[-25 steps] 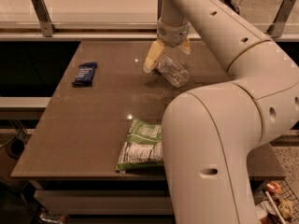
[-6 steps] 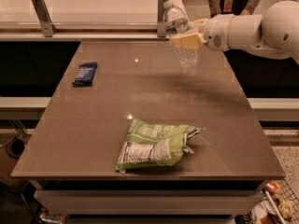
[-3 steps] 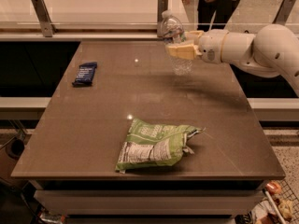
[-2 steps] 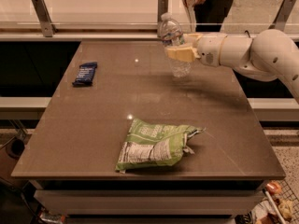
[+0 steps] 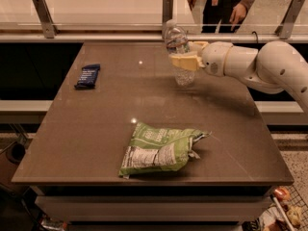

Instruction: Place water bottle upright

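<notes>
The water bottle (image 5: 178,52) is clear ribbed plastic and stands nearly upright, leaning a little to the left, with its base on or just above the brown table (image 5: 96,129) towards the back, a little right of centre. My gripper (image 5: 185,55) reaches in from the right and is shut on the bottle's middle with its yellowish fingers (image 5: 183,62). The bottle's cap is at the top, near the back rail.
A green snack bag (image 5: 159,148) lies flat near the table's front edge. A dark blue snack bar (image 5: 87,76) lies at the left. A counter with metal posts (image 5: 167,11) runs behind the table. A person (image 5: 226,4) stands behind it.
The gripper has carried the bottle slightly left and down towards the table top. The bottle stays nearly upright in its grip.
</notes>
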{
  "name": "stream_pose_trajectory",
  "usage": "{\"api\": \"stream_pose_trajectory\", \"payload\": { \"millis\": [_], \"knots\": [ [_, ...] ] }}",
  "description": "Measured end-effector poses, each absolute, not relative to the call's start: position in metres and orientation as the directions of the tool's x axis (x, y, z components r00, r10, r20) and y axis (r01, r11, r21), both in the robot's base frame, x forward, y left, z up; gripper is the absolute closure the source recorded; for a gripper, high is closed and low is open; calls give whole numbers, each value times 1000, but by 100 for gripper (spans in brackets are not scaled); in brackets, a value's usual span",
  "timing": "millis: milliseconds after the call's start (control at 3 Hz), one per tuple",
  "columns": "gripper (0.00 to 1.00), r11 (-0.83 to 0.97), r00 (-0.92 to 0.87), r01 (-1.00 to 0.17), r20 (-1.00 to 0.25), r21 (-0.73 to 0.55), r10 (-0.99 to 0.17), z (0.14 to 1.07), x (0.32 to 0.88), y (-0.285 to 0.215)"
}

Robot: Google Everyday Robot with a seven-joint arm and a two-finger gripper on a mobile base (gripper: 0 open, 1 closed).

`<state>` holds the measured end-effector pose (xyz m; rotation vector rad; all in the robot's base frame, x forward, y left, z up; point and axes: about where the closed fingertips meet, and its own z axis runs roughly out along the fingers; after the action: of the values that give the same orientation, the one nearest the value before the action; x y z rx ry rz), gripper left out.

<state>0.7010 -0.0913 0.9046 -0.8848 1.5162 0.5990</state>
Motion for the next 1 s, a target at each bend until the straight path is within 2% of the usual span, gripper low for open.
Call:
{"api": "stream_pose_trajectory", "payload": {
  "millis": [667, 1000],
  "knots": [
    [100, 580, 10, -807, -984, -112, -176, 900, 700, -92],
    [83, 580, 10, -807, -984, -112, -176, 901, 700, -92]
  ]
}}
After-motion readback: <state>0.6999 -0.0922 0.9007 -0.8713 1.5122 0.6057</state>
